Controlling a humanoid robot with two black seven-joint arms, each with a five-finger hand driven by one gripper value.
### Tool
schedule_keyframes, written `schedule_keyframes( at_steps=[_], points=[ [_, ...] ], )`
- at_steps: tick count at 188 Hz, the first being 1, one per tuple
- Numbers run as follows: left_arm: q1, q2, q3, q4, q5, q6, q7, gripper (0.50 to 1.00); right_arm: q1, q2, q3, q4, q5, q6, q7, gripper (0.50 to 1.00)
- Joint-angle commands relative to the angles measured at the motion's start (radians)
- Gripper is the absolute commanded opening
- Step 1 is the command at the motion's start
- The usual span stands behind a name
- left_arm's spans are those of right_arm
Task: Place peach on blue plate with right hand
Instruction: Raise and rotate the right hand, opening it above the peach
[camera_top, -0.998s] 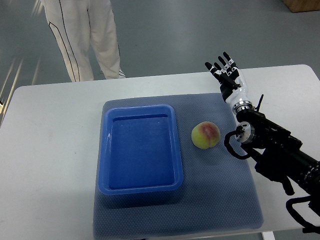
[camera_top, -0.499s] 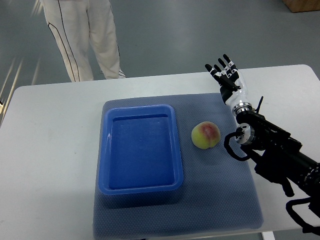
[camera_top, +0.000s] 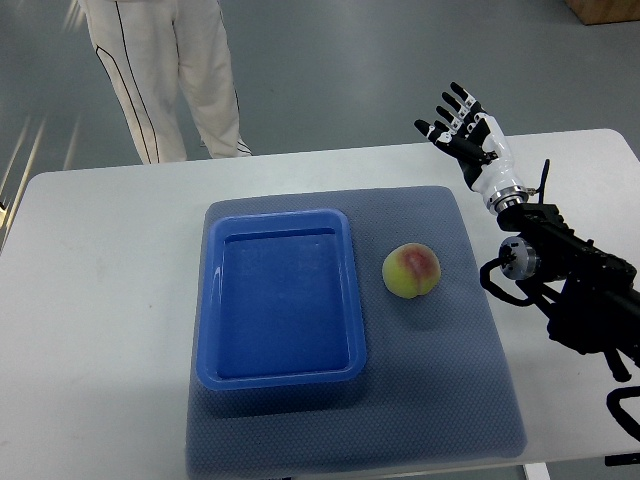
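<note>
My right hand (camera_top: 468, 128) hovers spread wide and empty past the mat's far right corner. The peach (camera_top: 411, 270) sits nearer me and leftward (just right of the blue plate (camera_top: 281, 372)), well apart.

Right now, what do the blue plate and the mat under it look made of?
Blue plate: likely moulded plastic, smooth, with a soft glare on its floor and rounded rim. Mat: grey-blue, probably woven fabric or rubbery mesh; a fine dotted texture shows and it looks matte.
</note>
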Motion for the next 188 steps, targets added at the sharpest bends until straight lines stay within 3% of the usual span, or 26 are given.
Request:
schedule_keyframes(
  at_steps=[1,31,70,99,120,121,151,161,162,188],
  points=[
    [0.0,0.0,0.0,0.0,-0.002,0.0,0.0,1.0,-0.004,-0.076,-0.024,0.061,-0.12,0.002,-0.001,0.93],
    [0.0,0.0,0.0,0.001,0.0,0.0,0.0,1.0,0.008,-0.224,-0.139,0.178,-0.226,0.005,-0.012,0.93],
    [0.0,0.0,0.0,0.001,0.0,0.0,0.0,1.0,0.123,-0.4,-0.3,0.29,-0.289,0.044,-0.044,0.93],
    [0.0,0.0,0.0,0.001,0.0,0.0,0.0,1.0,0.232,-0.521,-0.437,0.374,-0.373,0.157,-0.049,0.93],
    [0.0,0.0,0.0,0.001,-0.002,0.0,0.0,1.0,0.255,-0.543,-0.457,0.396,-0.447,0.166,-0.047,0.93],
    [0.0,0.0,0.0,0.001,0.0,0.0,0.0,1.0,0.269,-0.558,-0.463,0.418,-0.537,0.18,-0.046,0.93],
    [0.0,0.0,0.0,0.002,0.0,0.0,0.0,1.0,0.293,-0.578,-0.486,0.489,-0.866,0.22,-0.041,0.928],
    [0.0,0.0,0.0,0.001,0.0,0.0,0.0,1.0,0.293,-0.578,-0.486,0.489,-0.866,0.22,-0.041,0.928],
    [0.0,0.0,0.0,0.001,0.0,0.0,0.0,1.0,0.301,-0.578,-0.491,0.498,-0.966,0.235,-0.038,0.928],
    [0.0,0.0,0.0,0.003,0.0,0.0,0.0,1.0,0.324,-0.575,-0.494,0.515,-1.126,0.298,-0.038,0.928]
  ],
)
